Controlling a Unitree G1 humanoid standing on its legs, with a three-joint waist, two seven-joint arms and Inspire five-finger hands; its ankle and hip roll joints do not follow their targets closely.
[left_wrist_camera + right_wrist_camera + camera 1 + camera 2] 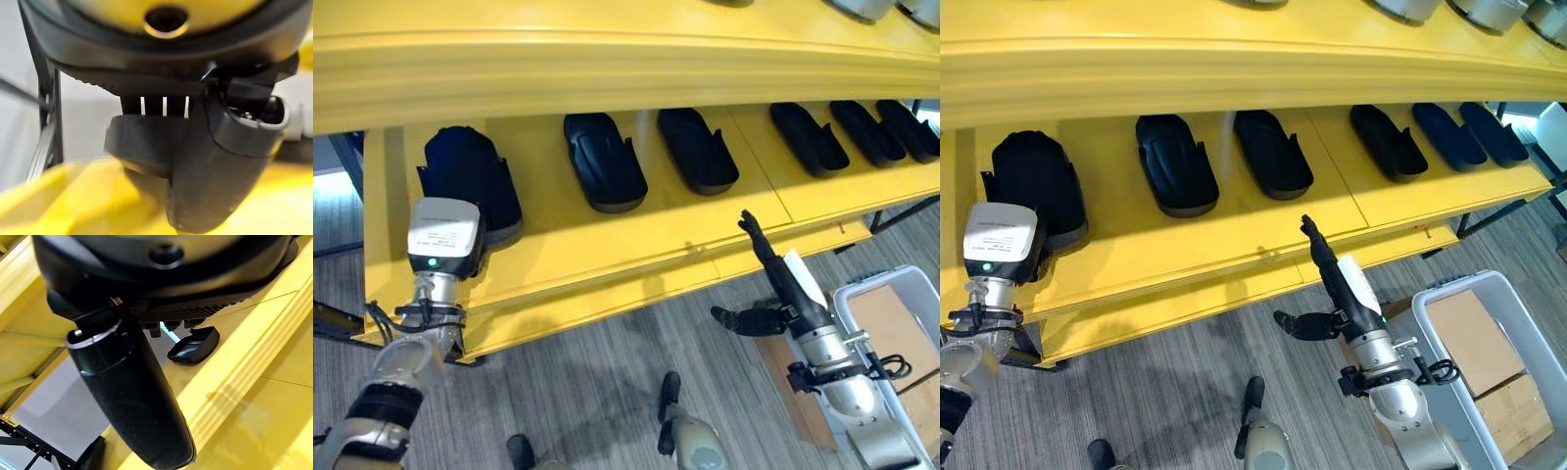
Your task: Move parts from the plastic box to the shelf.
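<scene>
Several black moulded parts lie in a row on the yellow shelf (pixel 607 240). My left hand (pixel 161 44) is at the leftmost black part (pixel 460 171), with its thumb (pixel 220 166) and fingers closed round the part's edge (pixel 142 147). My right hand (pixel 773 279) hangs in front of the shelf's front edge, open and holding nothing, its fingers straight and pointing up at the shelf with the thumb spread to the side. The pale plastic box (pixel 847 313) stands on the floor at the lower right, beside my right arm.
Further parts lie along the shelf (pixel 602 162) (pixel 697 149) (pixel 808 137), with several more toward the right end. An upper yellow shelf board (pixel 607 69) overhangs them. Brown cardboard (pixel 1474 338) lies inside the box. Grey floor runs below the shelf.
</scene>
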